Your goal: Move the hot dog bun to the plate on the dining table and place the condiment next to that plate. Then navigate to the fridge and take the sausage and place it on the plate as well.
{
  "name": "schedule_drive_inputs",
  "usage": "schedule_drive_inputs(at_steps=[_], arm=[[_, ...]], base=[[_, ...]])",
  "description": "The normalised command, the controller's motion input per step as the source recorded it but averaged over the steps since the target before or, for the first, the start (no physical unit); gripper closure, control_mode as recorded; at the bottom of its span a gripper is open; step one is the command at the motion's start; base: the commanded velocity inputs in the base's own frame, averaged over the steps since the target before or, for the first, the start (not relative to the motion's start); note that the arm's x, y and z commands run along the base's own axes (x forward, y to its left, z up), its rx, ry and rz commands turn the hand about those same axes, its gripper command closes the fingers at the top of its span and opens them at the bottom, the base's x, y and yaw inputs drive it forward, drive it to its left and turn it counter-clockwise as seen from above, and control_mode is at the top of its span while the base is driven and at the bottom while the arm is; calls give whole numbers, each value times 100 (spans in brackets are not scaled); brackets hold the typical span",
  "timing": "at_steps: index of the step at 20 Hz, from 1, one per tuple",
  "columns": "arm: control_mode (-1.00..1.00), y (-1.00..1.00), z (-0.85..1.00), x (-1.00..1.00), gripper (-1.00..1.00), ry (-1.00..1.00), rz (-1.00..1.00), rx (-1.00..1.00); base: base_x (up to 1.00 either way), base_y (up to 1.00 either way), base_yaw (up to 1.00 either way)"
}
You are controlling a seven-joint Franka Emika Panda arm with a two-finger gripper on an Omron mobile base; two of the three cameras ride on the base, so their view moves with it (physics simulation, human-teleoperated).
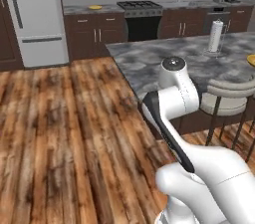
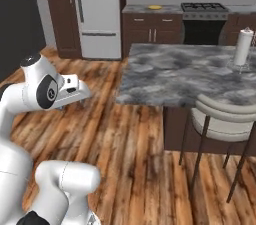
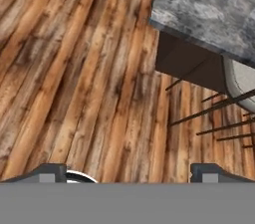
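— Wooden floor lies under your pincer, and the grey marble dining table stands just beside the arm. Where do you think the bun is?

— You cannot tell from here. No bun or condiment can be made out on the part of the table that you see; the edge of a yellow plate shows, a paper towel roll stands there, and a stool is tucked at the edge. On the far counter lies a small yellow thing, too small to name.

— And the sausage?

— It should be inside the fridge, which is closed and well apart from the pincer, across the floor.

— How is the pincer now?

— Its two fingers stand wide apart and hold nothing; it points down at the floor.

— How will the bun handle, in your judgement?

— Light and soft, so it crushes easily. You should take it across the middle of its long sides, with a gentle squeeze. The sausage is probably smooth and a little slippery; grip it at the middle too.
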Motion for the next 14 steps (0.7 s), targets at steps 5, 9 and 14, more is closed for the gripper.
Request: schedule_drive_inputs(at_steps=[5,9,14], arm=[[100,0,0,0,-100,0,0,0],[100,0,0,0,-100,0,0,0],[100,0,0,0,-100,0,0,0]], base=[[64,100,-24],[96,100,-20],[100,100,-21]])
